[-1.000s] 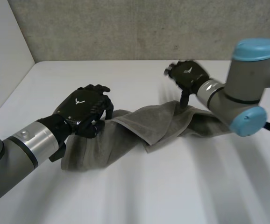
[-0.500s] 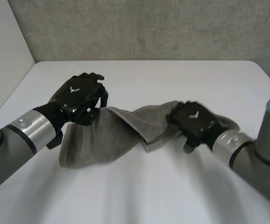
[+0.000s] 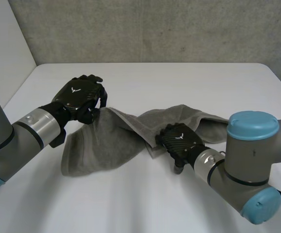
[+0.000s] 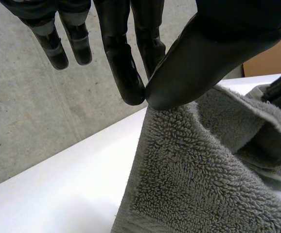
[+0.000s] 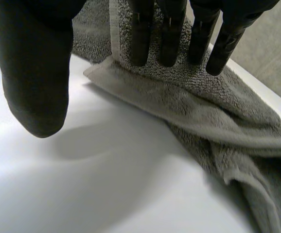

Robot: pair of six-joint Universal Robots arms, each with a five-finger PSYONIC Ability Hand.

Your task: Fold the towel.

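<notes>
Surface (image 3: 131, 208): white; towel (image 3: 111, 143) crumpled at centre.
Left hand (image 3: 77, 97): pinches a lifted corner.
Right hand (image 3: 179, 141): fingers (image 5: 169, 39) straight over the near corner, perhaps touching; thumb apart.
Change: it swung in from behind; grasp pending.

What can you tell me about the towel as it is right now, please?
The towel is grey terry cloth with a flat woven hem, rumpled and partly doubled over itself in a long band on the white table. The left hand pinches its edge at one end between thumb and fingers, holding it raised. The right hand lays straight fingers on a hemmed corner near the middle, thumb apart.
</notes>
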